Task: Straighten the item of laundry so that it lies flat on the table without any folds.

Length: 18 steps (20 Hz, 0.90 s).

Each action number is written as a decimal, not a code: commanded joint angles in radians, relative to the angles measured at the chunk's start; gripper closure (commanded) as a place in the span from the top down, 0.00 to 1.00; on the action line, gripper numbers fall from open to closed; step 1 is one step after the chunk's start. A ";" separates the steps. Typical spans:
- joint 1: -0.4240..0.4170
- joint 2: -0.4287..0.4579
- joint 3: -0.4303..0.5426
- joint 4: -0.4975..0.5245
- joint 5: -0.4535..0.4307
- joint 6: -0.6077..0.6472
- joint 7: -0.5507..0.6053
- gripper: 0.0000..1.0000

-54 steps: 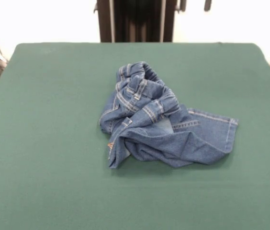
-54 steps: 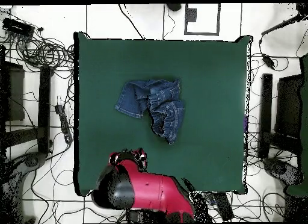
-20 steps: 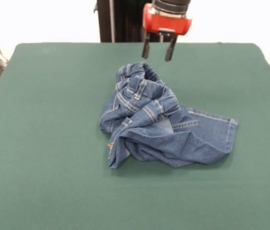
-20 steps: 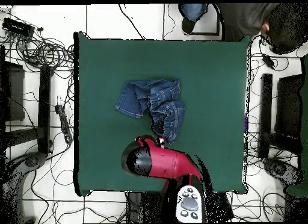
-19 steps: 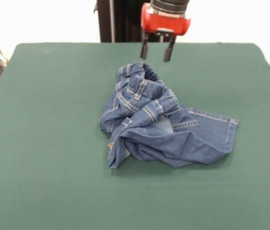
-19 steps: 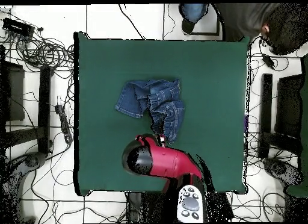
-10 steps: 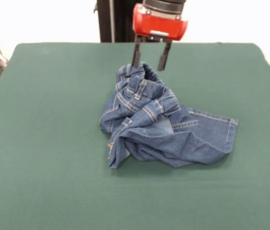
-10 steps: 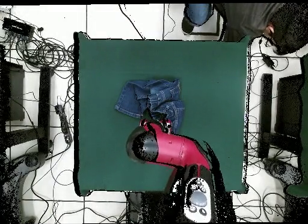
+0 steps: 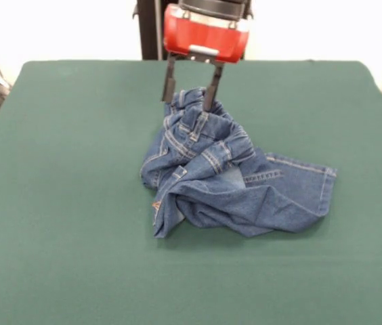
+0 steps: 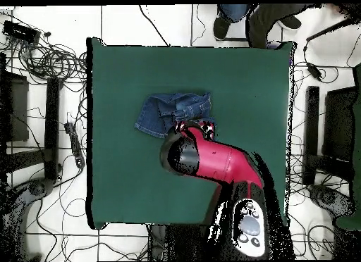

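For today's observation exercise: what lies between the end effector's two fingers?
In the front view, the open end effector straddles the bunched waistband end of the jeans; denim folds fill the gap above the green table.

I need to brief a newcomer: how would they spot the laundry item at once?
Find the dark green table; near its middle lies a crumpled heap, the blue denim jeans. It is the only thing lying on the cloth, with the red gripper open over its far end.

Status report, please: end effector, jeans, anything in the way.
End effector open, straddling bunched waistband. Jeans crumpled mid-table, one leg spread out. Nothing in the way.
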 commanded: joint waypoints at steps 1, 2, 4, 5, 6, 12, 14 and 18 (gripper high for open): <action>-0.018 0.117 0.084 -0.057 -0.032 0.047 0.089 1.00; -0.018 0.131 0.079 -0.048 -0.018 0.084 0.102 1.00; -0.017 0.139 0.078 -0.030 -0.015 0.100 0.110 1.00; -0.020 0.140 0.085 -0.017 -0.018 0.106 0.107 1.00; -0.020 0.138 0.087 -0.008 -0.021 0.099 0.107 1.00; -0.015 0.106 0.109 0.049 -0.008 0.086 0.130 1.00; -0.019 0.086 0.125 0.069 -0.001 0.102 0.127 1.00; -0.009 0.046 0.129 0.094 0.013 0.130 0.134 1.00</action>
